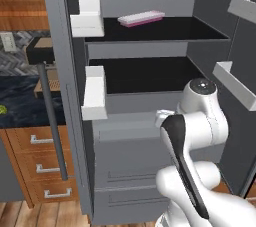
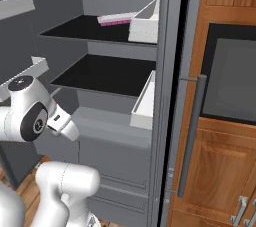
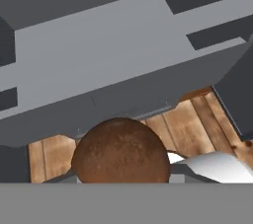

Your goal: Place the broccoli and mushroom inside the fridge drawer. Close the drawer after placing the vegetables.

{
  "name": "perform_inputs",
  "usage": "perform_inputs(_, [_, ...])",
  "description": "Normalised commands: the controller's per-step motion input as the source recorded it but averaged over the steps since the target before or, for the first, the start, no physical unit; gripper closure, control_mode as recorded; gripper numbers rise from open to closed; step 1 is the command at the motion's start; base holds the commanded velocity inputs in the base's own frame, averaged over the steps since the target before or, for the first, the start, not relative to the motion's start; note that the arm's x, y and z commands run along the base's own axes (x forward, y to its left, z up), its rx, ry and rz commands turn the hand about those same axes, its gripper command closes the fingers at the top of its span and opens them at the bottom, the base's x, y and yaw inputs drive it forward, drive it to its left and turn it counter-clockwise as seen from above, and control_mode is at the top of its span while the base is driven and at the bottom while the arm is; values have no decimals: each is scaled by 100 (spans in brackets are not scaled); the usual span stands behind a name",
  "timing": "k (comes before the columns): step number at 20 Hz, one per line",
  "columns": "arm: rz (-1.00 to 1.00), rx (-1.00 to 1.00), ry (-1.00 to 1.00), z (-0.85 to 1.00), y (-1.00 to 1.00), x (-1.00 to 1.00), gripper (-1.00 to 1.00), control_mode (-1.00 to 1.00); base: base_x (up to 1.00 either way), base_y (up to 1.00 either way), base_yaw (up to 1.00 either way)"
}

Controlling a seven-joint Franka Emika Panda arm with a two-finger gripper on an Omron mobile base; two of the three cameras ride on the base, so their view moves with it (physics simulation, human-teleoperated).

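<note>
The fridge stands open in both base views, its left door (image 1: 62, 96) swung wide with white door bins (image 1: 95, 93) on it. A pink-and-white pack (image 1: 141, 18) lies on the upper shelf (image 1: 165, 30); the shelf below is bare. The arm (image 1: 200, 121) reaches down in front of the lower grey fronts.

In the hand view the mushroom (image 3: 121, 151) sits between the jaws, its brown cap facing the camera. The jaws appear clamped on the mushroom, though the fingertips themselves are hidden behind the cap, so how well the grip is seated cannot be confirmed. Beyond the cap lies the open fridge drawer (image 3: 113, 45), a wide grey box with a flat floor. Wooden floor (image 3: 197, 114) shows just beneath the drawer's near edge.

Risks, as judged:
- The mushroom hangs at or short of the drawer's front edge. Releasing here would likely drop it onto the floor, not into the drawer.
- The cap is round and smooth; a shallow pinch could let it roll out during the carry.
- A low approach could knock the mushroom against the front wall.
- The broccoli cannot be located; closing the drawer before it goes in would leave the task incomplete.
</note>
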Motion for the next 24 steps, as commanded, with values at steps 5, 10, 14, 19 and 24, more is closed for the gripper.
perform_inputs(5, [7,1,0,10,-5,60,100,-100,0,0,0])
perform_inputs(10, [1,0,6,32,0,100,100,-100,0,0,0])
perform_inputs(14, [5,1,15,-4,-1,92,100,-100,0,0,0])
perform_inputs(19, [10,0,10,-36,0,68,100,-100,0,0,0])
perform_inputs(24, [10,0,10,-46,0,60,100,-100,0,0,0])
